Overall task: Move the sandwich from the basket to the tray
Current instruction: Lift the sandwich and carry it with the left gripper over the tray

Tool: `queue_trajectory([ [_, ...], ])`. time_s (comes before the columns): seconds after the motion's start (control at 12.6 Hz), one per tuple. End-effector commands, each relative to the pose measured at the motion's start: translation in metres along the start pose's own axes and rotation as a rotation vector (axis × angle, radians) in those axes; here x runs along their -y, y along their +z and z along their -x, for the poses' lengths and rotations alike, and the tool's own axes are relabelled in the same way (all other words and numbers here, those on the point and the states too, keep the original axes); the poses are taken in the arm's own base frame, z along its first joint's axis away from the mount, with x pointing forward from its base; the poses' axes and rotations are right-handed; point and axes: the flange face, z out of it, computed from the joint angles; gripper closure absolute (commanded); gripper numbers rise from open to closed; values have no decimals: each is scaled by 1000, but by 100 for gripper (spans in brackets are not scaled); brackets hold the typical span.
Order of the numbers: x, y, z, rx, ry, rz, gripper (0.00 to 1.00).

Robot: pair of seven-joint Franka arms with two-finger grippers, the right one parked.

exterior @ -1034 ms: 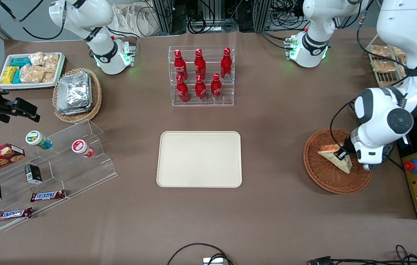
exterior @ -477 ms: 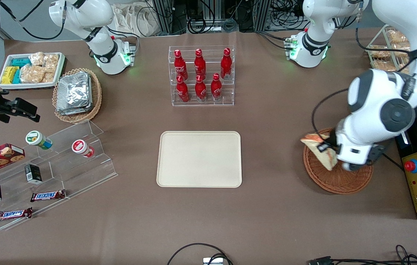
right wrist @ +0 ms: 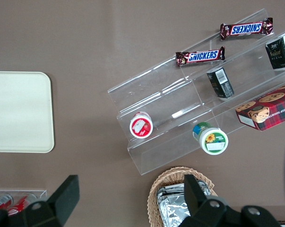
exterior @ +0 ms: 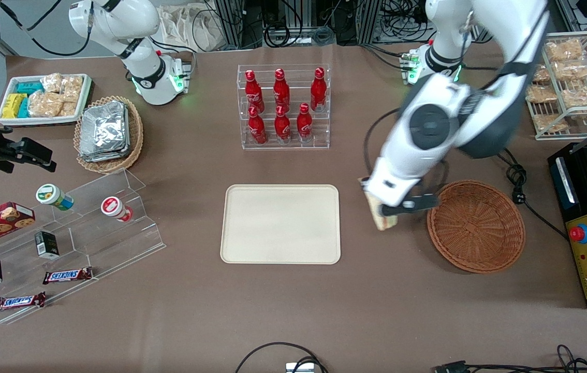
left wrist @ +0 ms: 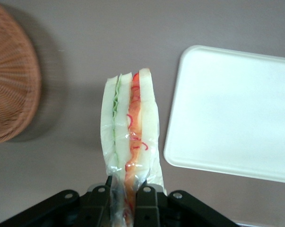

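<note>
Above table: gripper (left wrist: 125,198) clasping sandwich (left wrist: 129,127)

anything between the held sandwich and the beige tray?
Nothing: only bare brown tabletop separates the wrapped triangular white-bread sandwich, clamped in the left arm's pincer, from the cream-beige rectangular tray. The left wrist view shows it best; the front view agrees.
</note>
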Motion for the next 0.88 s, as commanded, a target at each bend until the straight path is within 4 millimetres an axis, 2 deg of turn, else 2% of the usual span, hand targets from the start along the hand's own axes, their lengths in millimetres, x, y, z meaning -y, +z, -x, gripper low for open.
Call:
queue_trajectory([
  [0.0, -46, 48, -18, 38, 23, -3, 100],
  [0.16, -72, 75, -16, 12, 53, 44, 100],
  [0.32, -89, 117, -22, -37, 82, 51, 100],
  [0.48, -107, 148, -21, -65, 105, 76, 100],
  [0.64, -112, 163, -25, -59, 107, 81, 90],
  [0.72, -113, 165, -24, -56, 109, 80, 69],
  [0.8, -113, 165, -23, -56, 110, 78, 27],
])
